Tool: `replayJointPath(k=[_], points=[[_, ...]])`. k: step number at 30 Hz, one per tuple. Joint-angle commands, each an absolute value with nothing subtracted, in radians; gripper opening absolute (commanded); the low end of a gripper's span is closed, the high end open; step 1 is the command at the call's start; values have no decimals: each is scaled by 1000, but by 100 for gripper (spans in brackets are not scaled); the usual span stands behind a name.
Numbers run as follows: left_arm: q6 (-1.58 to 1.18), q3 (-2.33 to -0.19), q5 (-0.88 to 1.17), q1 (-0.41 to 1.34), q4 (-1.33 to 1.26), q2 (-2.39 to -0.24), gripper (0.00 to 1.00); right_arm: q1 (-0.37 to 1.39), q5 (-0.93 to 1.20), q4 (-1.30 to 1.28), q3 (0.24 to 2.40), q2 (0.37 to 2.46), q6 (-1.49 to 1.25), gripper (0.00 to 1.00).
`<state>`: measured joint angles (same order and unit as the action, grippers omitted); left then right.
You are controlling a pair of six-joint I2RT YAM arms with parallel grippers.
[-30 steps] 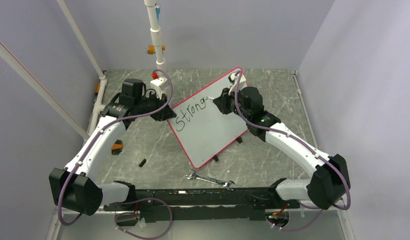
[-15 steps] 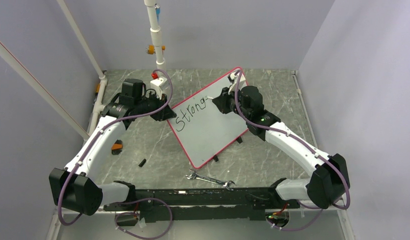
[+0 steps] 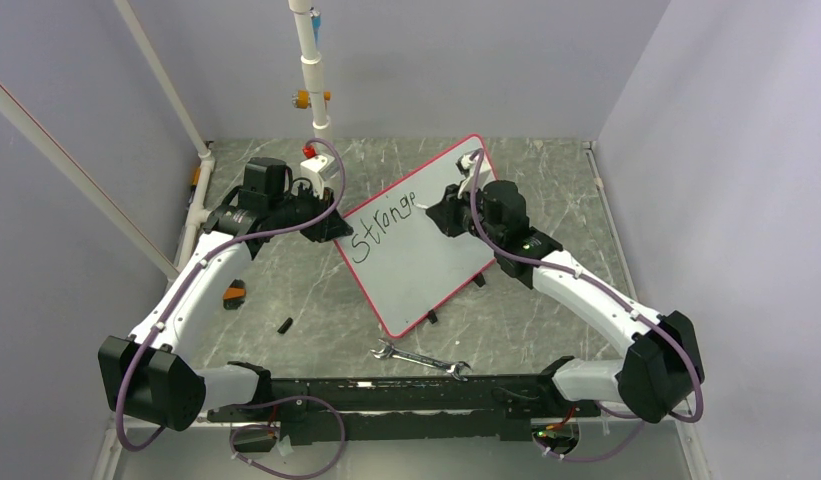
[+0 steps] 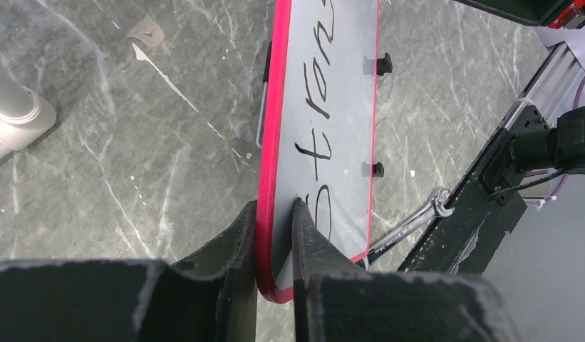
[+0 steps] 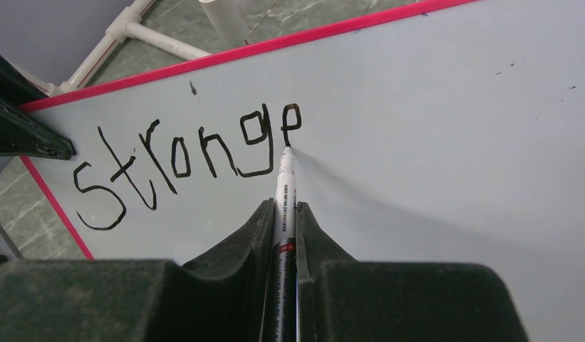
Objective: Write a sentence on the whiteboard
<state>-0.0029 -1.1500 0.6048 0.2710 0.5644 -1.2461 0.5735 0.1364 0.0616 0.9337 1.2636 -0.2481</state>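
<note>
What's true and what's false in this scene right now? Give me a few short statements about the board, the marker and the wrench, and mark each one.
1. The left tool is clamped on the red rim of the whiteboard. True.
2. The right tool holds a marker with its tip on the board. True.
3. The lettering reads "Stronger each day" in two lines. False: there is a single line, roughly "Stronge", and the marker tip is at the last letter.
4. The wrench lies on top of the whiteboard. False: it lies on the table, apart from the board, nearer the arm bases.
</note>
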Motion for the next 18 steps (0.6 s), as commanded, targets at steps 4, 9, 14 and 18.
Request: replayJointPath(k=[4, 9, 14, 18], points=[[111, -1157, 480, 271, 555, -1230, 0, 572, 110, 68, 910, 1222, -247, 0], [111, -1157, 479, 271, 556, -1230, 0, 572, 82, 54, 935, 1220, -235, 0], [112, -1157, 477, 271, 557, -1231, 0, 571, 66, 40, 969, 1226, -215, 0], [113, -1157, 478, 271, 556, -1232, 0, 571, 59, 36, 992, 1219, -209, 0]])
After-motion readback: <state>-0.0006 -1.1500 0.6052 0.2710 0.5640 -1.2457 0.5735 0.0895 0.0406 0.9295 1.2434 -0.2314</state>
